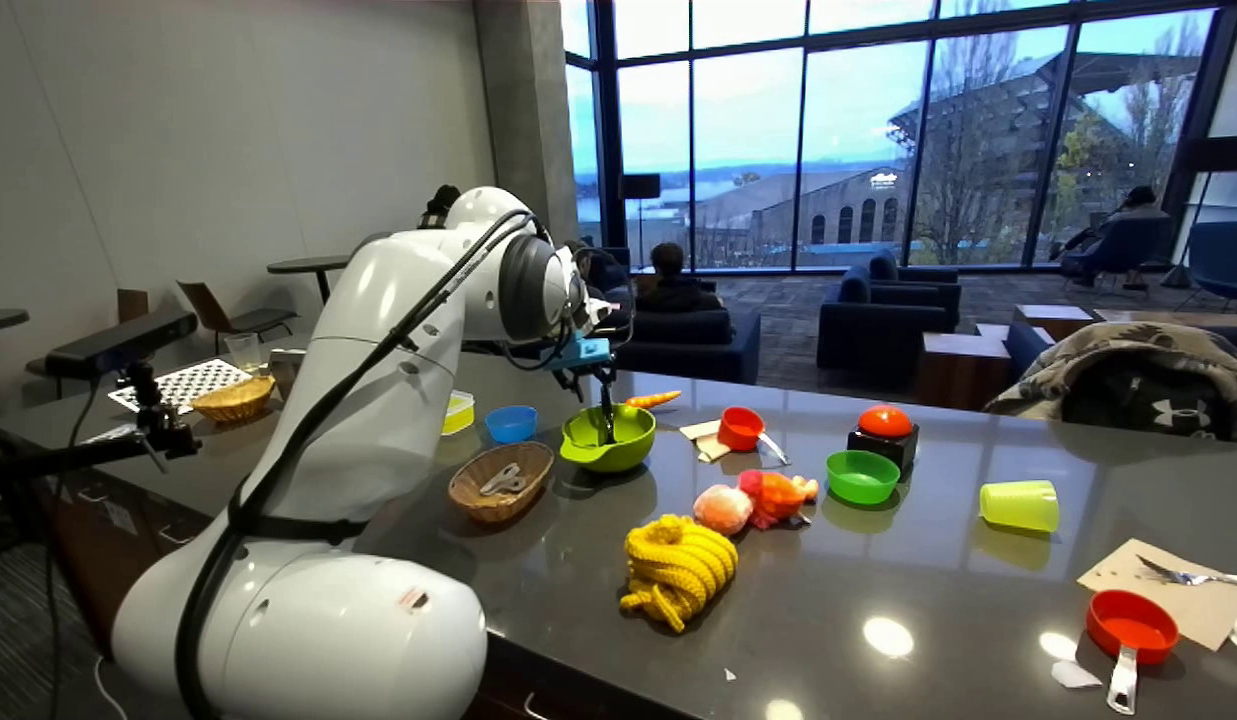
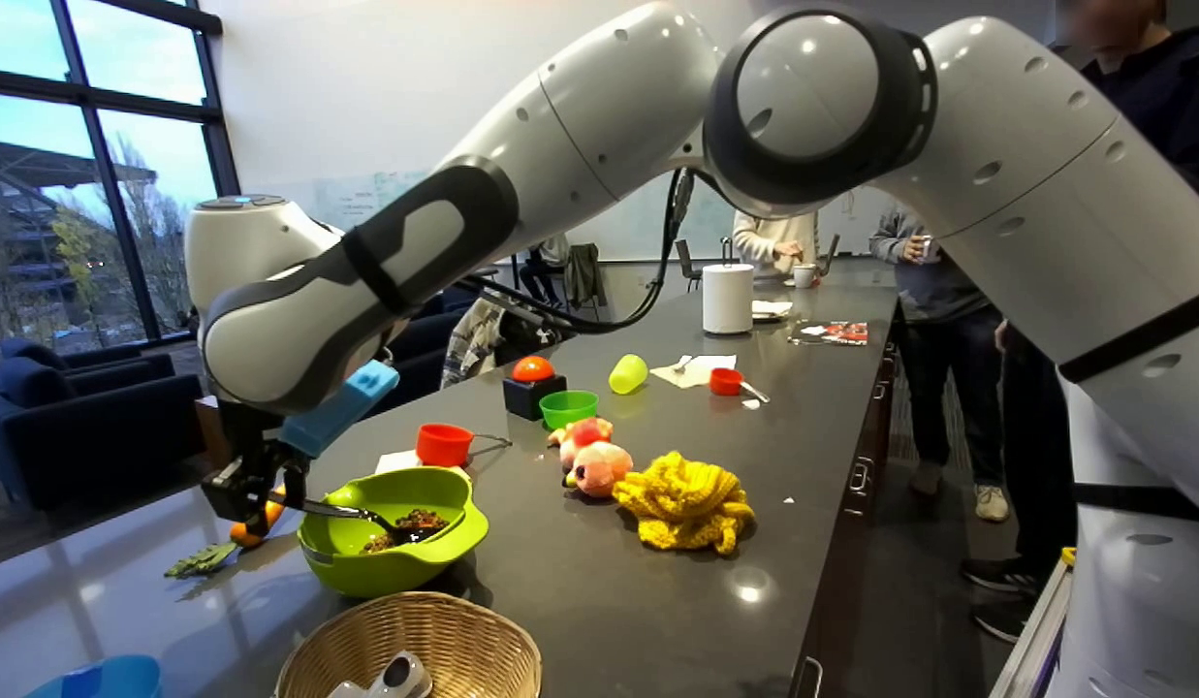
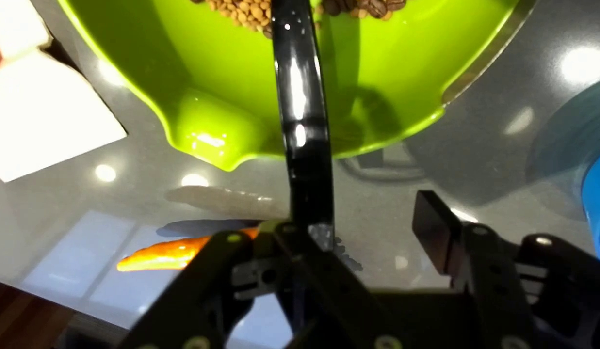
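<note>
While its head lies among brown granules and dark beans, the black spoon leans out over the rim of the lime-green bowl, its handle reaching up to the hand. The fingers stand apart; the handle's end is close by one of them, a wide gap shows towards the other, and whether anything touches it I cannot tell. Near the bowl, partly behind the hand in the wrist view, lies an orange carrot, whose green leaves show in an exterior view. A wicker basket with a pale item inside stands near the bowl too, as does a blue bowl. Farther along the grey desk are a red cup by some paper, a pink and orange plush toy, a yellow knitted bundle, a small green bowl beside a black box topped by an orange-red dome, and a yellow-green cup on its side
</note>
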{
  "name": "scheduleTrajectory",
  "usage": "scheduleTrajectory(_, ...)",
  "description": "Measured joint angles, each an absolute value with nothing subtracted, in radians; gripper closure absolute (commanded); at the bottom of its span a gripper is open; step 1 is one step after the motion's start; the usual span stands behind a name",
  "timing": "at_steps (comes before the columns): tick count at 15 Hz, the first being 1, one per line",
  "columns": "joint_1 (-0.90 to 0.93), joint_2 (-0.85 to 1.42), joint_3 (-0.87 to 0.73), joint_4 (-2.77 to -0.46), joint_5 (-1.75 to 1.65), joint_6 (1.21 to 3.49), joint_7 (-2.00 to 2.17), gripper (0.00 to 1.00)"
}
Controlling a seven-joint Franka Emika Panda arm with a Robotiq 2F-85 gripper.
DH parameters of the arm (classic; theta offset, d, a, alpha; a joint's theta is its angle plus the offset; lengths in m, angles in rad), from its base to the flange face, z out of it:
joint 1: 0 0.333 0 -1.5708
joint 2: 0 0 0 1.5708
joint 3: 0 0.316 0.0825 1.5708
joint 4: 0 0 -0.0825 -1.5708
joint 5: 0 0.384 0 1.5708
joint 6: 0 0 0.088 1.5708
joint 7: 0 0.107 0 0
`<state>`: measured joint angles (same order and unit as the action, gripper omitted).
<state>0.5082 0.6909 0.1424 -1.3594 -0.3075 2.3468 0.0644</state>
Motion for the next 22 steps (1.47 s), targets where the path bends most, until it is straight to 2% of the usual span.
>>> scheduleTrajectory(2,0.507,0.691,0.143,-1.359,-0.302,2.347,0.064,0.87)
scheduleTrajectory(3,0.506,0.691,0.143,-1.358,-0.3,2.347,0.064,0.87)
scheduleTrajectory(4,0.505,0.691,0.143,-1.358,-0.298,2.347,0.064,0.79)
scheduleTrajectory(7,0.499,0.691,0.143,-1.357,-0.287,2.348,0.063,1.0)
scheduleTrajectory(22,0.479,0.692,0.165,-1.343,-0.272,2.355,0.056,1.0)
